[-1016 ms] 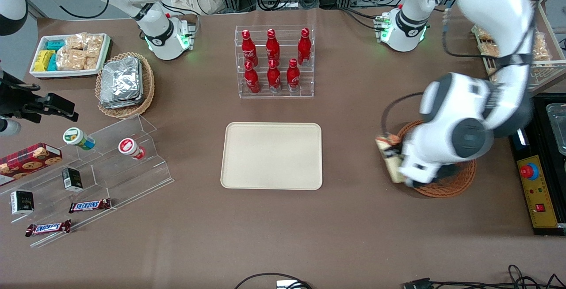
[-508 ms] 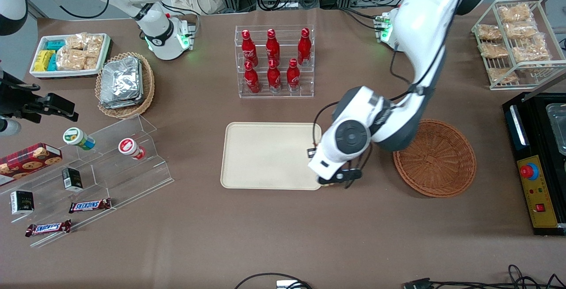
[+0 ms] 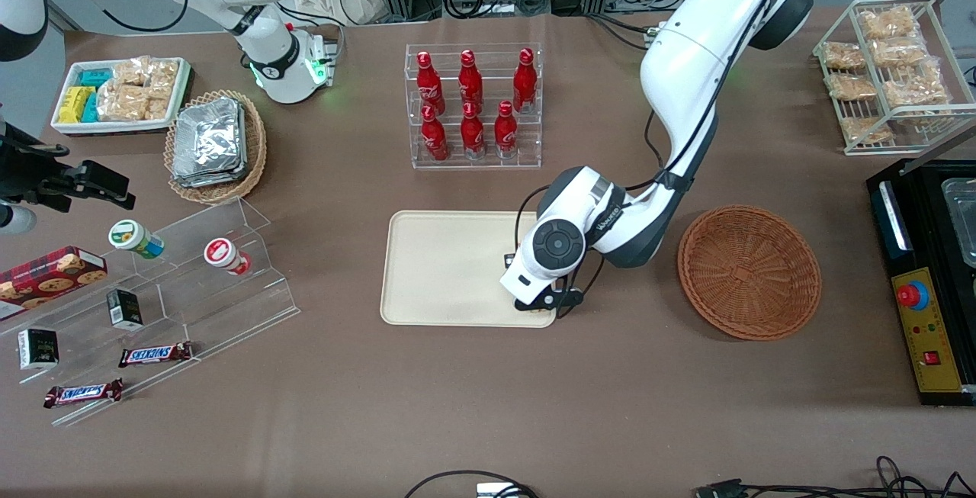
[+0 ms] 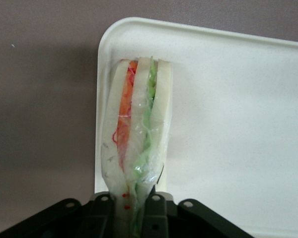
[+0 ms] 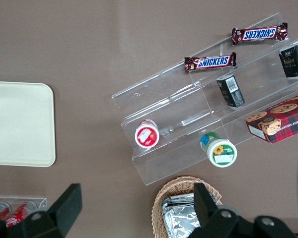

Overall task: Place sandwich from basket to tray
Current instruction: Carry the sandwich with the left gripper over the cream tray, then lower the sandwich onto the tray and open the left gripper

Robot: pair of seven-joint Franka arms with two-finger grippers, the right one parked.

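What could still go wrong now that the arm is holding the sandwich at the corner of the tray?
The gripper holds the sandwich right over the tray corner, above the rim. Released here, it might land on the rim and tip onto the table. The jaws clamp only the narrow end of the wedge, so the soft wrapped bread could sag or slip. The basket is already empty, so a drop would call for a regrasp from the table.

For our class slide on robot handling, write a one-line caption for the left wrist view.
The gripper, shut on the wrapped sandwich, holds it over a corner of the cream tray.
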